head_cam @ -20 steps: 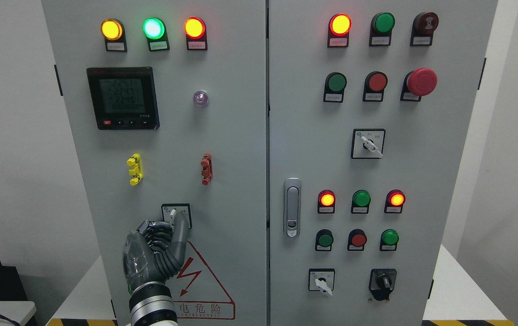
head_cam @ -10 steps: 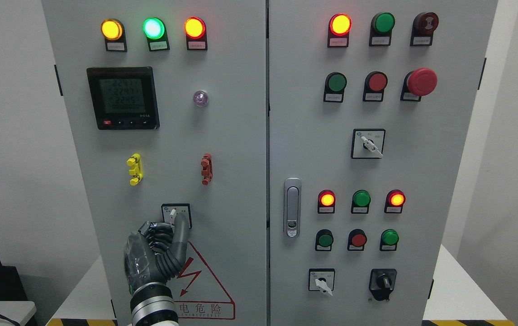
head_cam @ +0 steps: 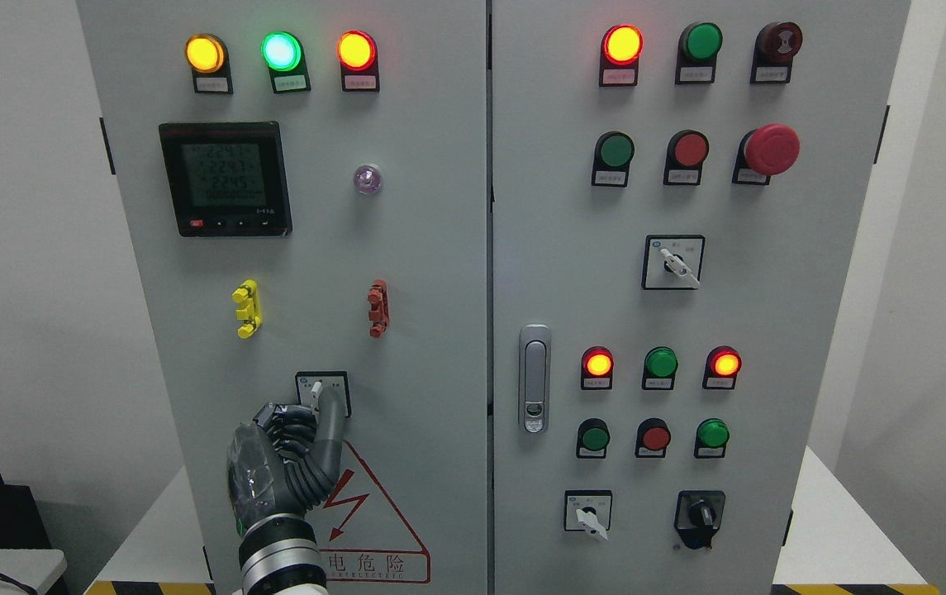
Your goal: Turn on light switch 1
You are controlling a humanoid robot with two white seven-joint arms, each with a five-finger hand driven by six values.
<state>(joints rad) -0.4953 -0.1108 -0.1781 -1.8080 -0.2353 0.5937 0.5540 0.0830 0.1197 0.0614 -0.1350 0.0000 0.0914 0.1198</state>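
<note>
Left hand (head_cam: pixel 278 463) fingers curled, one extended finger touching the switch (head_cam: pixel 320 392) knob from below

Left arm rises from the bottom edge, wrist upright. The left hand (head_cam: pixel 282 463) is raised, one finger (head_cam: pixel 329 417) extended straight up, the other fingers curled in tight beside it.

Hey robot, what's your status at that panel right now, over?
Left hand at selector switch, one finger raised to its lever, others curled. Right hand not in view. Nothing in the way.
</note>
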